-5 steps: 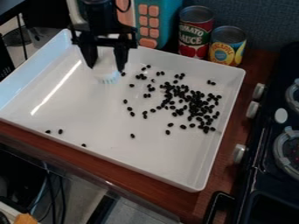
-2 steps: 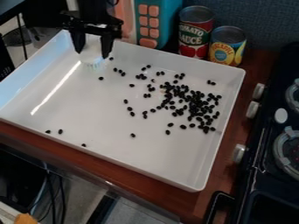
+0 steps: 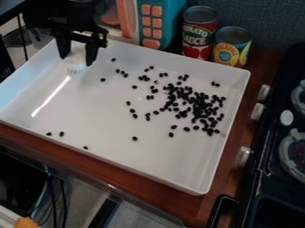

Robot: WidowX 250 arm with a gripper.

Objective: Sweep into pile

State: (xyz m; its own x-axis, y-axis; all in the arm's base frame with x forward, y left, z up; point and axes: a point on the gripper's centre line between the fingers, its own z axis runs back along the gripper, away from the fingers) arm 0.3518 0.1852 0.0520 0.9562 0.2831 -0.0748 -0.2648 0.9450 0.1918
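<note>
My gripper hangs over the back left corner of the white tray, its two fingers on either side of a white brush and shut on it. Pale bristles point down toward the tray floor. Black beans lie densest in the right half of the tray. Looser ones trail leftward from there, a few of them between the cluster and the brush. Near the tray's front left edge lie three single beans.
Behind the tray stand a tomato sauce can, a pineapple can and a teal toy microwave. A black toy stove with grey knobs is at the right. The tray's raised walls surround the beans.
The gripper and brush have moved left along the back of the tray. Several beans once near or behind the brush now lie uncovered to its right.
</note>
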